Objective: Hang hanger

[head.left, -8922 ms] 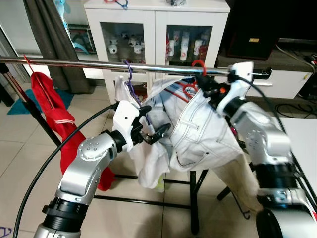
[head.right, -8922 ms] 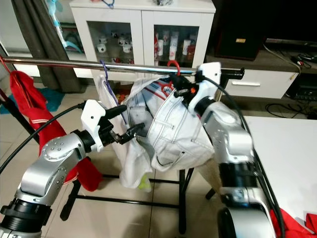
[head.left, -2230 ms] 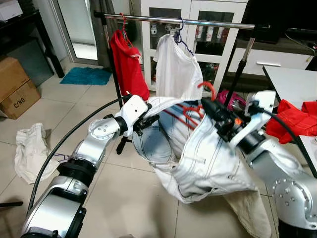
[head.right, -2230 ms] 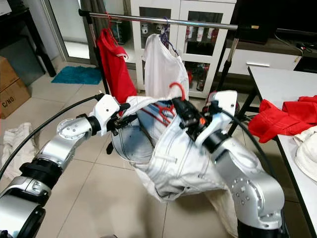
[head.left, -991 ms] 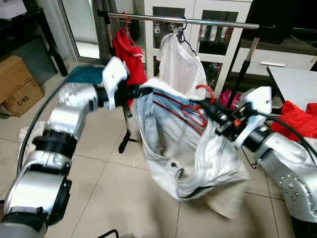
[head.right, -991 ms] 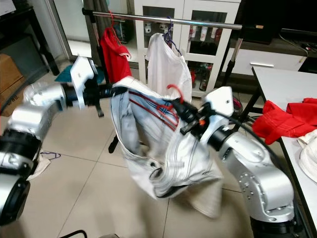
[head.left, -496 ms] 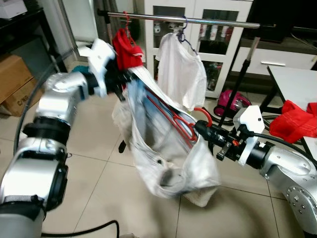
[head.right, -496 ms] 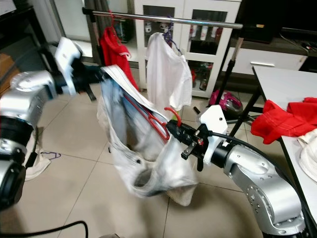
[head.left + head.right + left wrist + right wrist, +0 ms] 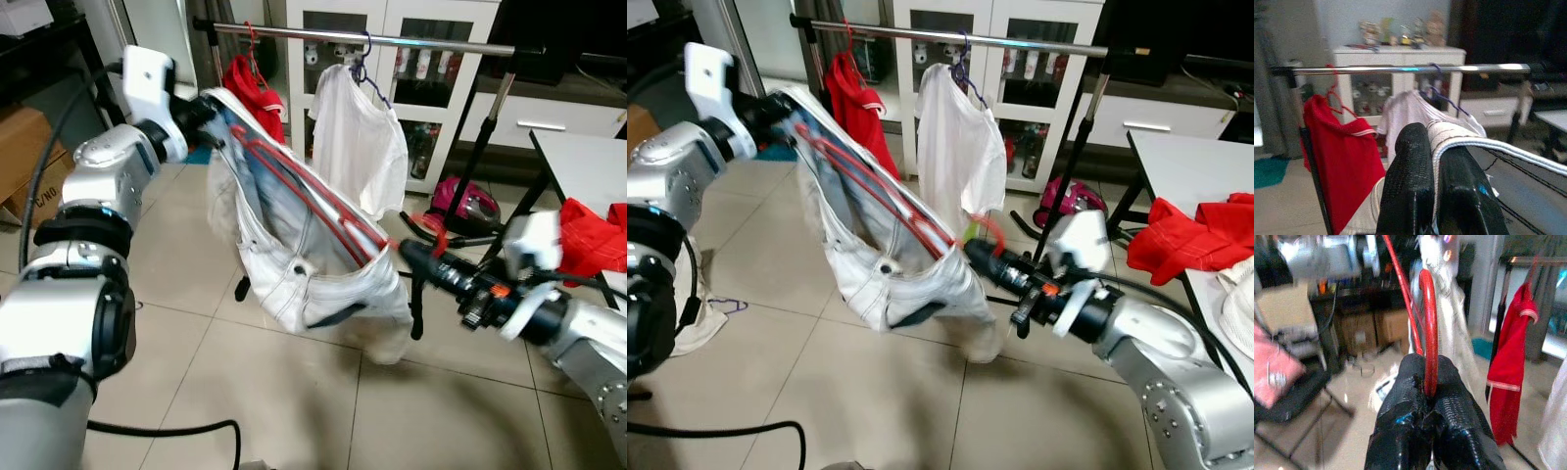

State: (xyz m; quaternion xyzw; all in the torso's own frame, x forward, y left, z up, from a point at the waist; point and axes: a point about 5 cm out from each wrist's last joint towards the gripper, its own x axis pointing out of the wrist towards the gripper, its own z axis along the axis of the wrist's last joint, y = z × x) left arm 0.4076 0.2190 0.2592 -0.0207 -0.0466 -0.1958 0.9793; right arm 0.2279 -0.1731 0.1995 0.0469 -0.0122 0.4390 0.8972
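Pale denim jeans (image 9: 313, 269) on a red hanger (image 9: 306, 194) are stretched in the air between my two arms, in front of the metal clothes rail (image 9: 411, 40). My left gripper (image 9: 204, 106) is high on the left, shut on the jeans' waistband (image 9: 1488, 144). My right gripper (image 9: 982, 255) is lower on the right, shut on the hanger's red hook (image 9: 1428, 328), with its black fingers (image 9: 1454, 396) pinching the hook's base. The hanger tilts down from left to right, well below the rail.
On the rail hang a red shirt (image 9: 257, 90) and a white T-shirt (image 9: 358, 147) on a purple hanger. A white glass-door cabinet (image 9: 411, 69) stands behind. A table (image 9: 1176, 166) with red clothes is at the right. A pink object (image 9: 460, 204) and white cloth (image 9: 694, 323) lie on the floor.
My left gripper has lifted the waistband higher and further left, pulling the jeans taut along the hanger. My right gripper has shifted a good way with the hook.
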